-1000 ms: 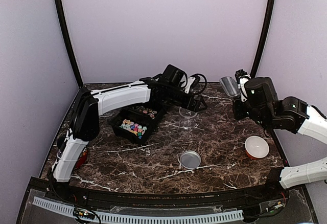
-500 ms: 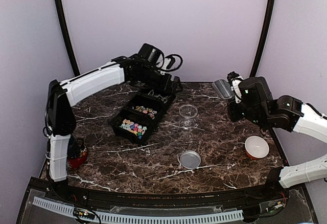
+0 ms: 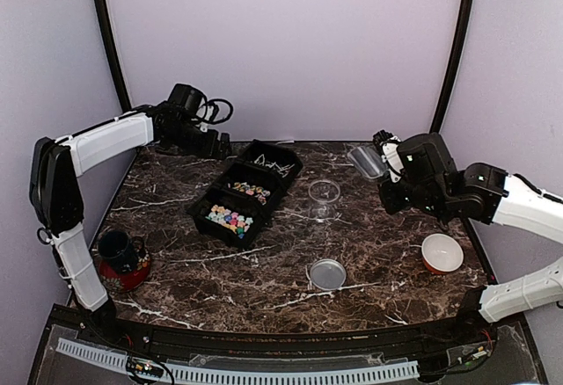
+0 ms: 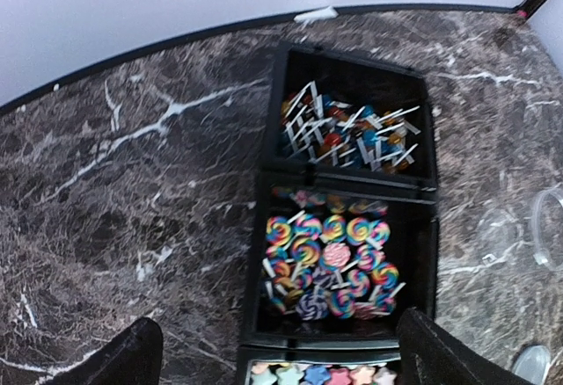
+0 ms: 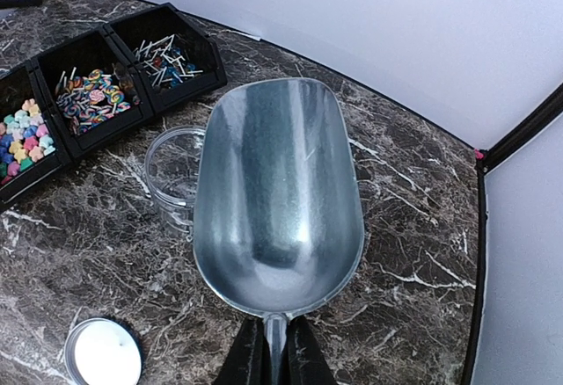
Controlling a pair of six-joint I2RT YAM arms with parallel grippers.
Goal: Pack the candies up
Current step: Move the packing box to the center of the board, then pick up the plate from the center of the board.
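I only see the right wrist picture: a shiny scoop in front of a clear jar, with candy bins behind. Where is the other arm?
Observer: At the back left of the table, beside the far bin. Its tool is open and empty.
Visitor: Is the scoop right over the jar?
Observer: No. From above, the scoop hangs to the right of the jar, not over it.
Visitor: Am I missing anything on the table?
Observer: A dark mug stands at the front left.
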